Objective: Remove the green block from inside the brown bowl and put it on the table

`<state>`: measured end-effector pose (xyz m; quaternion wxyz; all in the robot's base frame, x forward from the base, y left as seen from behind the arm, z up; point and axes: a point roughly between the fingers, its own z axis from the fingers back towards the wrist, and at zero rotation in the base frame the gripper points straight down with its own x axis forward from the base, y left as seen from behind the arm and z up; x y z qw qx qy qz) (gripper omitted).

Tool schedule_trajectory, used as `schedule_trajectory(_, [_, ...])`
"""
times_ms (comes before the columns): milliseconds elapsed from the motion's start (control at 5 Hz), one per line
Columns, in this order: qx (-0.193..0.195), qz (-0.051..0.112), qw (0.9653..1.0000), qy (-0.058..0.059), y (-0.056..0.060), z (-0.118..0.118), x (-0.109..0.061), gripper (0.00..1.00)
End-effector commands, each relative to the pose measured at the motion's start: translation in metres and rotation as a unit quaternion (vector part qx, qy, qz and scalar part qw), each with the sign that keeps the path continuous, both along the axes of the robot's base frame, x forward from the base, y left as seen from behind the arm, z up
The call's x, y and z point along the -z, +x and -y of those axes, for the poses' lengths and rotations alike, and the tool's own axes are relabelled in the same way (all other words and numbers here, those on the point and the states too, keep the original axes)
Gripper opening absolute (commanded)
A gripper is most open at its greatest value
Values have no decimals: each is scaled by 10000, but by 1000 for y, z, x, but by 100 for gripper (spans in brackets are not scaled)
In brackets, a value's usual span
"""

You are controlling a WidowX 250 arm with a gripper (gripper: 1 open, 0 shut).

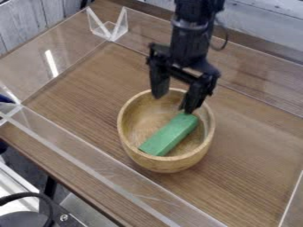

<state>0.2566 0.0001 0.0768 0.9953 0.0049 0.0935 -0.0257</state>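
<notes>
The green block (169, 136) lies flat and slanted inside the brown bowl (137, 156), which stands on the wood-grain table (83, 93). My gripper (180, 96) hangs open just above the bowl's far rim, over the block's upper end. One black finger (158, 83) sits left of that end and the other finger (205, 90) right over it. Nothing is between them.
Low clear acrylic walls (71, 155) border the table on the near and left sides. A clear acrylic corner piece (109, 27) stands at the far left. The arm comes down from the top of the view.
</notes>
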Motion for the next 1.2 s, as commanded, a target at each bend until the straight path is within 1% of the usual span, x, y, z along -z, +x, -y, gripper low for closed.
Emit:
schedule_trajectory(0, [69, 294, 9995, 16, -1, -5, 1, 100])
schedule_trajectory(200, [126, 271, 9996, 13, -4, -5, 12, 100])
schedule_trajectory(400, [173, 227, 9996, 15, -3, -5, 20, 100])
schedule_trajectory(1000, [232, 113, 9997, 11, -1, -3, 35, 100])
